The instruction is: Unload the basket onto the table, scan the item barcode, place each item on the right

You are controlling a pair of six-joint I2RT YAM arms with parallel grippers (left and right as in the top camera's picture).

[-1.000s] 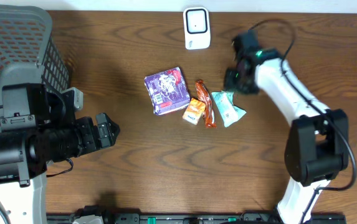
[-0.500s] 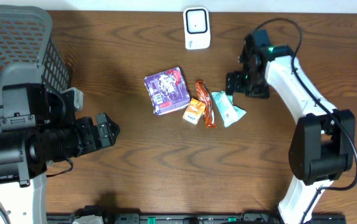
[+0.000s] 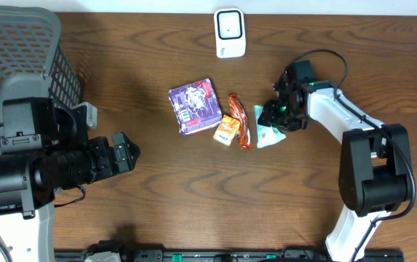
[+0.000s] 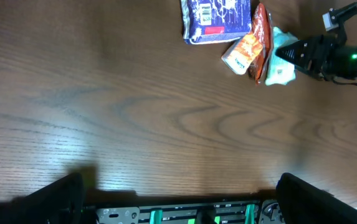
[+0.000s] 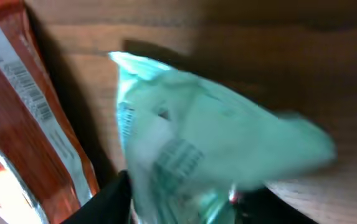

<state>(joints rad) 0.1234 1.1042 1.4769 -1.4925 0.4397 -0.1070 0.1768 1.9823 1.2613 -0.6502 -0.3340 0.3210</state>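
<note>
Four items lie mid-table: a purple packet (image 3: 196, 107), a small orange packet (image 3: 226, 130), a red stick packet (image 3: 239, 121) and a teal packet (image 3: 269, 135). The white scanner (image 3: 230, 33) stands at the table's far edge. My right gripper (image 3: 273, 116) is down on the teal packet's upper end and hides part of it. In the right wrist view the teal packet (image 5: 209, 143) is blurred and fills the gap between the dark fingers, with a barcode patch facing the camera. My left gripper (image 3: 124, 153) hangs open at the left, well away from the items.
A grey mesh basket (image 3: 19, 44) fills the far left corner. The left wrist view shows bare wood below the items (image 4: 242, 55) and the table's front rail (image 4: 184, 214). The red stick packet (image 5: 35, 118) lies just left of the teal one.
My right gripper has come down and toward the items, from beside the teal packet onto it. The packet's outline has shifted under the fingers. The left arm has not moved.
</note>
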